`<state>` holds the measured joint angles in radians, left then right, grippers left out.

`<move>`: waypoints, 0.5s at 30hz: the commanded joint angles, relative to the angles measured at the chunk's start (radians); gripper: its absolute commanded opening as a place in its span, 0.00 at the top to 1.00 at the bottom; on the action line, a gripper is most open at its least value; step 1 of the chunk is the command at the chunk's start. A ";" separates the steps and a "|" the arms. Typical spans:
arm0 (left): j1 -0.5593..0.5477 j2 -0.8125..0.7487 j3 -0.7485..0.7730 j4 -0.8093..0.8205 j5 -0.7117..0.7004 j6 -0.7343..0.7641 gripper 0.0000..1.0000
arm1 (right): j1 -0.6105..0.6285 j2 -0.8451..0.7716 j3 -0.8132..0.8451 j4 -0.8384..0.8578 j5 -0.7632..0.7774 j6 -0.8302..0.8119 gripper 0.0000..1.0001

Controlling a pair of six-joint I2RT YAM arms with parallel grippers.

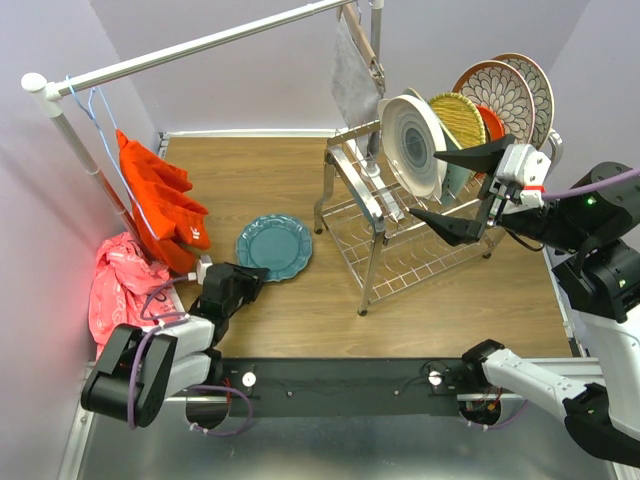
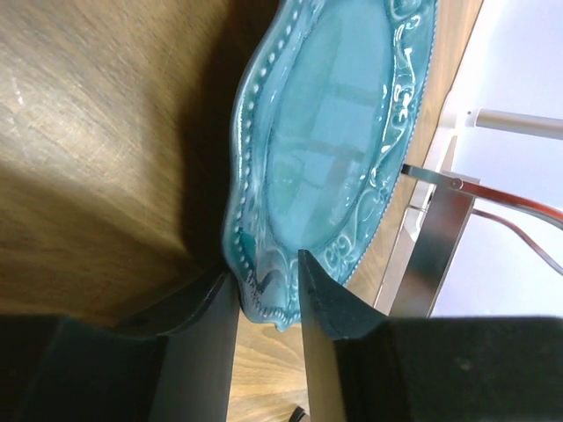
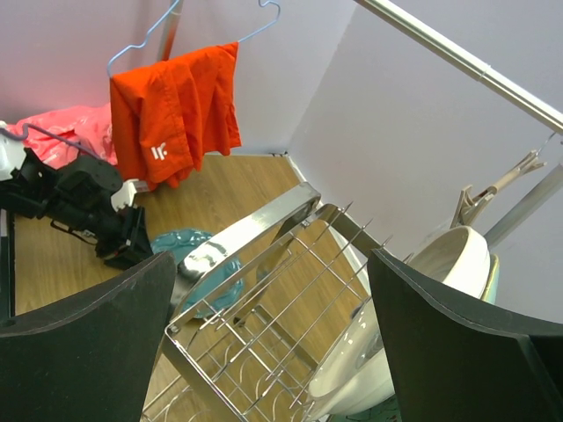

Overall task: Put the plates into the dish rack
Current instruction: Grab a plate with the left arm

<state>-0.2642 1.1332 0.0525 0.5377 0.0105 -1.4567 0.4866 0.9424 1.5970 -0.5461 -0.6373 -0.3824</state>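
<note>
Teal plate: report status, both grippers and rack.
Left gripper astride teal plate rim on table, grip unconfirmed. Right gripper open, empty, beside dish rack. Other plates already racked. Nothing lying between plate and rack.

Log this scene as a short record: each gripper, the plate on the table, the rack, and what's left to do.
left gripper: jaws astride the near rim of the teal plate; grip unclear
right gripper: open, empty, beside the dish rack
teal plate: lying on the table, outside the rack
in rack: white swirl plate, yellow woven plate, orange plate, two floral plates, all on edge
left to do: teal plate not yet racked
</note>
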 commanded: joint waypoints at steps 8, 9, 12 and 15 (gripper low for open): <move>-0.001 0.060 0.029 0.097 -0.015 0.051 0.91 | -0.005 0.006 0.040 0.009 0.019 0.013 0.02; -0.001 0.042 0.039 0.084 -0.015 0.062 0.95 | -0.005 0.004 0.038 0.009 0.021 0.013 0.02; 0.000 -0.024 0.073 0.023 -0.017 0.114 1.00 | -0.005 0.003 0.040 0.009 0.021 0.014 0.02; 0.000 -0.132 0.115 -0.094 -0.015 0.151 1.00 | -0.003 0.002 0.041 0.009 0.019 0.011 0.02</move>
<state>-0.2630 1.1259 0.1108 0.5724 0.0101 -1.4071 0.4866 0.9482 1.6142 -0.5465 -0.6369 -0.3820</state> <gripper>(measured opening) 0.094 0.974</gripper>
